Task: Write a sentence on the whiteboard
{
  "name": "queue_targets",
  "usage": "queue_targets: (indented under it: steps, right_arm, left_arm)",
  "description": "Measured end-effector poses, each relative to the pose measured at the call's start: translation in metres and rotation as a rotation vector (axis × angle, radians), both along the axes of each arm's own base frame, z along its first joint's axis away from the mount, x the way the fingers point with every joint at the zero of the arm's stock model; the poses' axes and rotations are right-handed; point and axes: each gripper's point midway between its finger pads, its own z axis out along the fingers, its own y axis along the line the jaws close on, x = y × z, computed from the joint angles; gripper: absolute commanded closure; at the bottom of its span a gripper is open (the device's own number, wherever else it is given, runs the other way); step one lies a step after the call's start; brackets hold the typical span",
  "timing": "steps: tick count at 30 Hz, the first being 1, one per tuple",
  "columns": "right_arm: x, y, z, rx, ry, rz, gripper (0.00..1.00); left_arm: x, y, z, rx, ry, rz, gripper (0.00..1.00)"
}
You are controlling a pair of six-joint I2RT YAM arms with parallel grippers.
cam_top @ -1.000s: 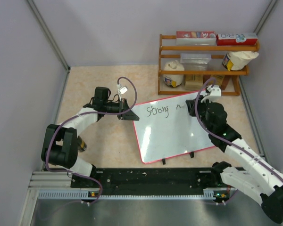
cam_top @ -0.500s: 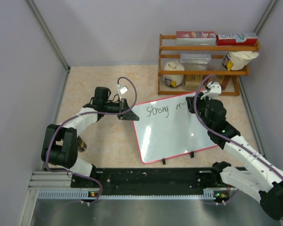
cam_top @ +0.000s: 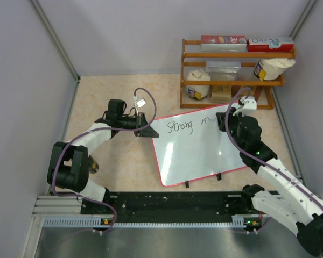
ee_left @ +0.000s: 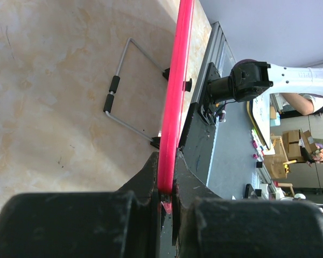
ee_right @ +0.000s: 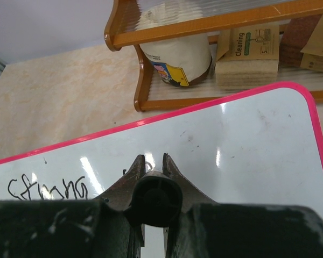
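Note:
The whiteboard [cam_top: 196,153], red-framed and glossy, lies tilted on the table in the top view. Black marker writing, the sentence [cam_top: 180,127], reads "Strong" followed by an "m" near the upper edge. My left gripper [cam_top: 149,130] is shut on the board's left edge; in the left wrist view the red frame [ee_left: 175,91] runs between the jaws of the left gripper [ee_left: 167,177]. My right gripper [cam_top: 226,119] is over the board's upper right part, shut on a black pen [ee_right: 158,200], with the right gripper [ee_right: 153,159] pointing nearly level at the whiteboard [ee_right: 247,140]. The pen's tip is hidden.
A wooden rack [cam_top: 231,80] with jars, boxes and packets stands just behind the board's far edge, close to my right gripper. The board's wire stand [ee_left: 124,80] and black feet [cam_top: 219,176] show. Grey walls close in both sides.
My right gripper has shifted slightly along the board's upper edge with the pen, and the short stroke after "Strong" has grown into an "m". The left arm has not moved.

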Motion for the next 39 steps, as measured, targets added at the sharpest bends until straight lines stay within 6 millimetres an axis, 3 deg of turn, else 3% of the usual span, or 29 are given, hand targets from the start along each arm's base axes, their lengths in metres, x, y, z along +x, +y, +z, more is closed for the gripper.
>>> queue_targets:
  steps: [9,19,29,35,39]
  right_arm:
    - [-0.013,-0.004,-0.013,-0.001,0.015,0.014,1.00]
    - [-0.015,-0.005,-0.009,0.003,0.025,0.012,1.00]
    - [-0.005,-0.004,0.025,0.017,-0.024,-0.007,1.00]
    - [0.005,-0.004,0.008,-0.021,0.023,-0.020,1.00]
    - [0.006,-0.006,0.010,-0.018,0.015,-0.024,1.00]
  left_arm:
    - [0.000,0.000,0.000,0.000,0.001,0.000,1.00]
    - [0.000,0.000,0.000,0.000,-0.003,-0.002,1.00]
    - [0.000,-0.001,0.000,0.000,-0.009,-0.005,1.00]
    - [-0.001,-0.001,0.000,0.001,-0.008,-0.006,1.00]
    - [-0.001,-0.001,0.000,0.000,-0.009,-0.006,1.00]
